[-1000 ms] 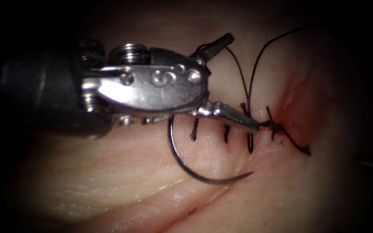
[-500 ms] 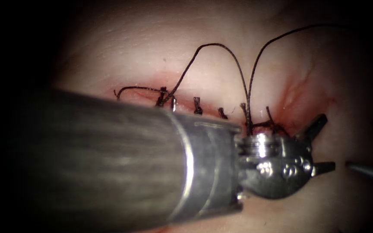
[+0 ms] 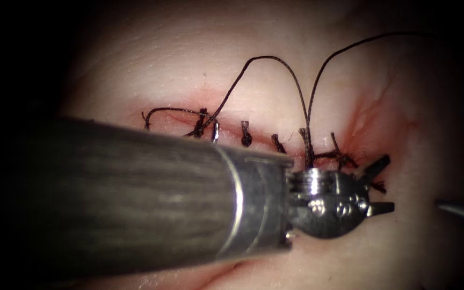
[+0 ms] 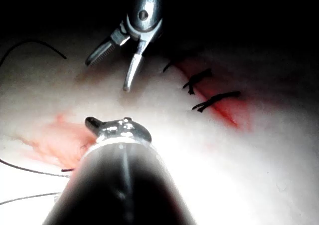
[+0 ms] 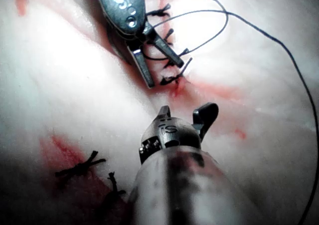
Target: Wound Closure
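Observation:
The left tool (image 3: 389,182) reaches across the tissue (image 3: 275,91) on a thick shaft, jaws open and holding nothing, just right of the knotted stitch (image 3: 343,158) at the right end of the cut. A short bright piece of the needle (image 3: 215,131) shows above that shaft near the cut's left stitches; the rest is hidden and neither tool holds it. Thread (image 3: 275,58) arches up from the stitch line. One jaw tip of the right tool (image 3: 457,212) enters at far right. The right wrist view shows the right tool (image 5: 187,110) open and empty, facing the left tool (image 5: 165,74).
Several dark stitches (image 3: 246,135) cross the cut, with red fluid (image 3: 366,115) around its right end. Another long strand of thread (image 3: 350,48) runs off to the upper right. More stitches (image 4: 215,100) on a second red line show in the left wrist view.
The left tool swung from above the cut, jaw at the knot, to lie across below it, then drew back slightly left. Its shaft now covers the needle that lay below the cut.

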Controlling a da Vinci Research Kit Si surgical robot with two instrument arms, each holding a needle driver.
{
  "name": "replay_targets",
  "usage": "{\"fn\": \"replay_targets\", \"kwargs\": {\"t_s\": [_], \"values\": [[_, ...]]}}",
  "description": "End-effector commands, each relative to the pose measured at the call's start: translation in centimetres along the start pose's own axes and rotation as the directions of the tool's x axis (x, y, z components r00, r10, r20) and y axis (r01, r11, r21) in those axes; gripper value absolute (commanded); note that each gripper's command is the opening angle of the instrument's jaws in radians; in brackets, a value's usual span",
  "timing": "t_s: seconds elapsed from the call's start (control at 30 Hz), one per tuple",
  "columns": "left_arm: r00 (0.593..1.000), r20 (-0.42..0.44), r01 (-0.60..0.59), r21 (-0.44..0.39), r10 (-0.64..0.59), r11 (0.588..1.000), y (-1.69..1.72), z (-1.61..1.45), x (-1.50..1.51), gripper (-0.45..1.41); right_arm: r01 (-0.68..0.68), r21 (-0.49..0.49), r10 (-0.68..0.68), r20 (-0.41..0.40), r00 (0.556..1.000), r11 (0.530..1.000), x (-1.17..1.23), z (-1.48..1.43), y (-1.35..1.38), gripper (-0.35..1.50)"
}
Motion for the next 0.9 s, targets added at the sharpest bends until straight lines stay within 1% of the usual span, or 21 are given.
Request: {"fn": "replay_targets", "kwargs": {"t_s": [0.03, 0.17, 0.23, 0.3, 0.33, 0.43, 0.57, 0.67, 0.73, 0.83, 0.9], "values": [[1.000, 0.004, -0.004, 0.001, 0.004, 1.000, 0.00, 0.09, -0.01, 0.42, 0.001, 0.001, -0.001, -0.001, 1.000, 1.000, 0.02, 0.09, -0.04, 1.08], [1.000, 0.015, -0.014, -0.009, 0.014, 1.000, -0.01, 0.14, -0.11, 0.42, 0.001, 0.001, -0.001, -0.004, 1.000, 1.000, 0.02, 0.10, -0.04, 1.08], [1.000, 0.015, -0.014, -0.009, 0.014, 1.000, -0.01, 0.14, -0.11, 0.36, 0.001, 0.001, -0.001, -0.004, 1.000, 1.000, 0.02, 0.10, -0.04, 1.08], [1.000, 0.016, -0.023, -0.008, 0.023, 1.000, 0.00, 0.13, -0.08, 0.14, 0.001, 0.001, -0.001, -0.004, 1.000, 1.000, 0.01, 0.11, -0.04, 1.06], [1.000, 0.015, -0.027, -0.010, 0.028, 1.000, 0.01, 0.13, -0.06, -0.05, 0.001, 0.001, -0.001, -0.004, 1.000, 1.000, 0.00, 0.11, -0.03, 1.04], [0.999, 0.011, -0.053, -0.012, 0.053, 0.999, 0.04, 0.14, 0.00, -0.45, 0.002, 0.002, -0.002, -0.004, 1.000, 1.000, -0.02, 0.11, -0.02, 1.03], [0.998, -0.021, -0.057, -0.038, 0.057, 0.998, 0.04, 0.16, 0.04, -0.45, 0.003, 0.003, -0.003, -0.006, 1.000, 1.000, -0.04, 0.11, -0.02, 0.98], [0.997, -0.038, -0.062, -0.052, 0.060, 0.997, 0.01, 0.15, 0.01, -0.45, 0.004, 0.003, -0.004, -0.006, 1.000, 1.000, -0.04, 0.10, -0.02, 0.93], [0.996, -0.066, -0.067, -0.079, 0.062, 0.995, -0.07, 0.07, -0.04, -0.45, 0.004, 0.036, -0.003, -0.039, 0.999, 0.999, -0.04, 0.12, -0.01, 0.86], [0.993, -0.101, -0.063, -0.078, 0.055, 0.995, -0.20, -0.04, -0.11, -0.45, 0.046, 0.091, -0.040, -0.067, 0.997, 0.995, -0.05, 0.17, 0.00, 0.84], [0.992, -0.124, -0.036, -0.080, 0.026, 0.996, -0.27, -0.09, -0.17, -0.45, 0.053, 0.135, -0.035, -0.131, 0.991, 0.989, -0.05, 0.21, 0.00, 0.84]]}}
